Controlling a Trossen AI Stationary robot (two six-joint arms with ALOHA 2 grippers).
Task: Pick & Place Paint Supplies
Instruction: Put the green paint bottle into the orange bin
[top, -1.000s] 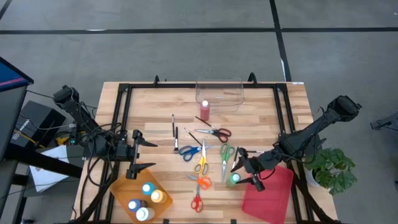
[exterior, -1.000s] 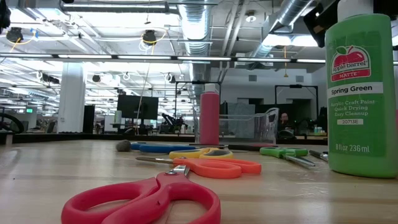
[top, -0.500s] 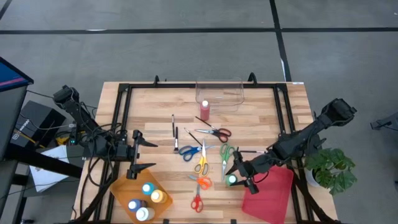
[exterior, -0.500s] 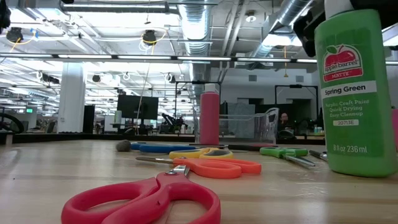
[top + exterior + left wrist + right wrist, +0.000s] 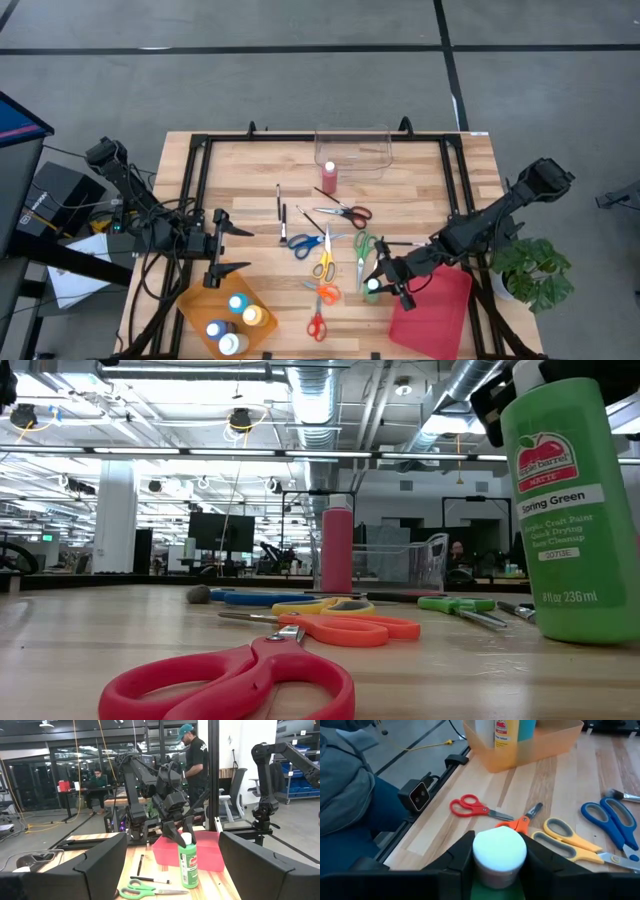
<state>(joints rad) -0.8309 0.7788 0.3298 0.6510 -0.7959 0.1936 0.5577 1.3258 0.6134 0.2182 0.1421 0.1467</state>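
A green paint bottle (image 5: 372, 288) with a white cap stands near the table's front right; it also fills the right of the low view (image 5: 565, 520). My right gripper (image 5: 380, 280) is shut on its top. My left gripper (image 5: 232, 250) hangs open over the table's left, above an orange bin (image 5: 200, 300) that holds several paint bottles. Several scissors (image 5: 322, 262) lie flat in the middle, with thin brushes (image 5: 280, 208) beside them. A red bottle (image 5: 329, 178) stands farther back. My right gripper pinches the green bottle's white cap (image 5: 499, 851) between its two fingers (image 5: 461, 856), one on each side. It comes from the table's right, slanting down. The bottle's base rests on the table, and its top (image 5: 535, 380) leans a little toward the table's left.
A red tray (image 5: 440, 315) lies at the front right, just to the right of my right gripper. A clear container (image 5: 352, 150) stands at the far edge. Black rails (image 5: 195, 190) run along the left and right sides. A person stands beyond the table in the left wrist view.
My right gripper has gone a little down and toward the table's left, and its fingers have shut on the green bottle's cap. The bottle has shifted slightly left and tipped from upright to a small lean, with its base on the table.
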